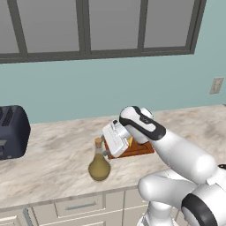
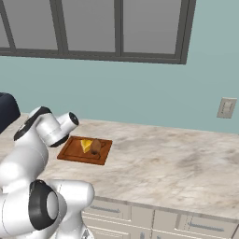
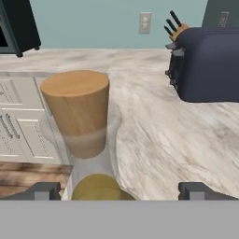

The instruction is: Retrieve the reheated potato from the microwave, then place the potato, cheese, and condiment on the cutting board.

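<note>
With potato (image 2: 95, 146) and cheese (image 2: 86, 145) on the board (image 2: 70, 151), the gripper (image 3: 119, 190), jaws apart, should center the bottle (image 1: 99, 162) neck, now toward its 11 o'clock, before squeezing.

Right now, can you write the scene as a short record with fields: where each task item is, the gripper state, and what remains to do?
potato: on the cutting board, beside the cheese
cheese: yellow wedge on the board
condiment: bottle upright on the counter, off the board, on its near left in the left base view
gripper: open, fingers either side of the bottle's cork, not gripping
other: dark blue toaster at the counter's left
remaining: move the bottle onto the board
</note>
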